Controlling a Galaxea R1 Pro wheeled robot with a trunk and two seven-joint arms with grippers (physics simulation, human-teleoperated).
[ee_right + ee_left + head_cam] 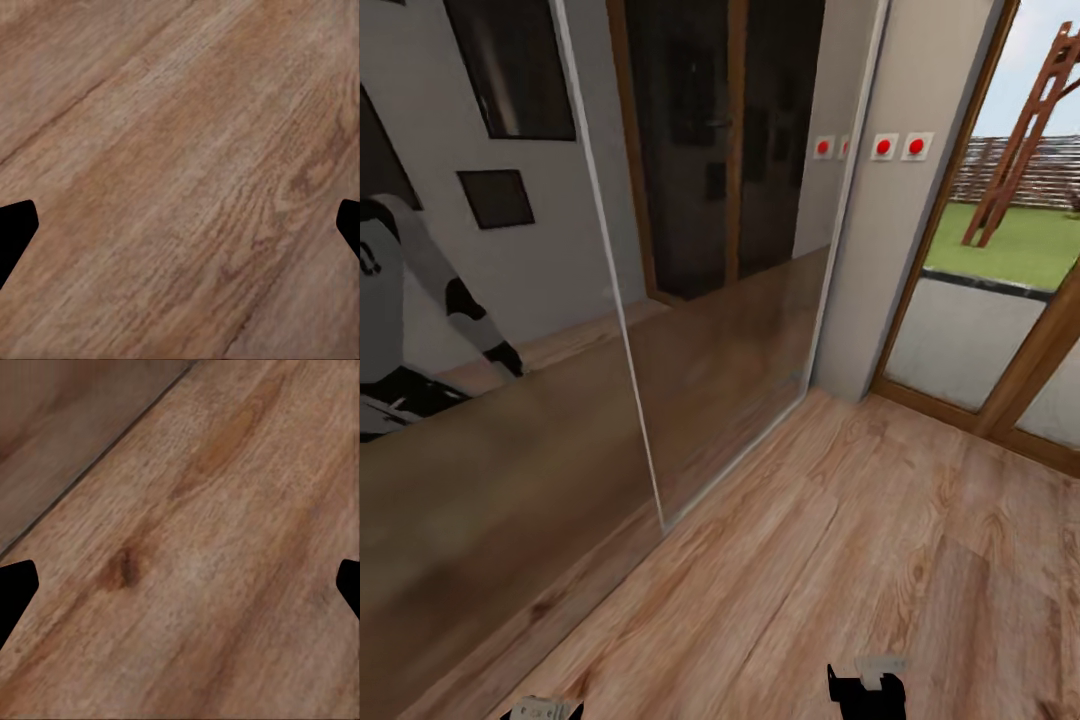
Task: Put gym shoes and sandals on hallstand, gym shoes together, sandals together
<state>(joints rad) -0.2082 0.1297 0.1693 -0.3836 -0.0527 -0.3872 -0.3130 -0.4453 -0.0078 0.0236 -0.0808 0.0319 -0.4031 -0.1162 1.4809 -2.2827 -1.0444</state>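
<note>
Looking down from my head camera, I've got the corridor floor (pixel 880 560) stretching ahead, light brown planks with grain and knots. On my left runs a big mirrored sliding panel (pixel 540 420), and in it a reflected white-and-black robot arm (pixel 450 300). Ahead, a pale wall with two red round buttons (pixel 900 146), and to the right a wood-framed glass door (pixel 1000 330) looking onto grass.

My left hand (pixel 542 710) just peeks in at the bottom edge, my right hand (pixel 867 690) a bit further in. At the left wrist, dark fingertips (pixel 16 585) sit wide apart over bare planks, nothing between them. At the right wrist, same story: fingertips (pixel 16 225) spread, only floor beneath. No shoes or sandals in my sight here.
</note>
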